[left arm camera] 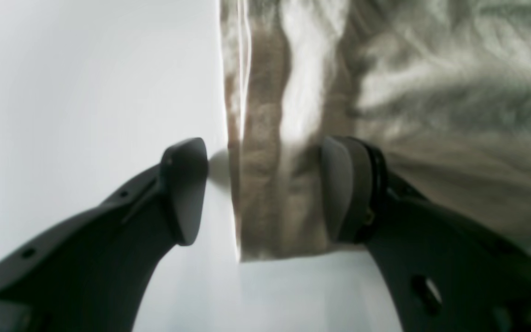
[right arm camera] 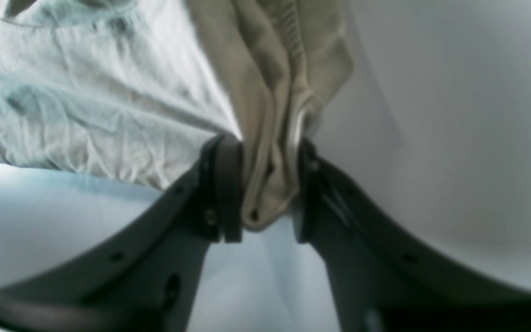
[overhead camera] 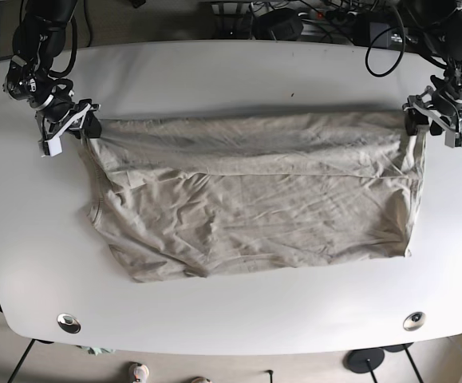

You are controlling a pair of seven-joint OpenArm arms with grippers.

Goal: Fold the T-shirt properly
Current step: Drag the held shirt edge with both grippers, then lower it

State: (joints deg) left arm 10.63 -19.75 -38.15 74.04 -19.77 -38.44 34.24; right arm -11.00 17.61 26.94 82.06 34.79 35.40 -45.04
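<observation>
The T-shirt [overhead camera: 250, 195] lay spread across the middle of the white table [overhead camera: 231, 76], its far edge drawn out in a fairly straight line between the two arms while the near edge sagged unevenly toward the camera. The right gripper [right arm camera: 265, 193] — at the base view's left — was clamped on a bunched wad of the beige cloth, both jaws pressed against the gathered folds in its wrist view, holding that corner at the table's far side. The left gripper [left arm camera: 265, 189] stood differently: its jaws were spread apart, one resting on the fabric and the other out over bare table, so the hemmed edge strip lay between them unpinched. In the base view that gripper sat at the far right corner of the shirt, touching or just above it. I judged the placement made sense as a stretch-and-lay — one corner held taut so the folded-over edge kept straight while the other was freed or about to be taken. The wrinkles near the front suggested smoothing was yet needed before another fold.
</observation>
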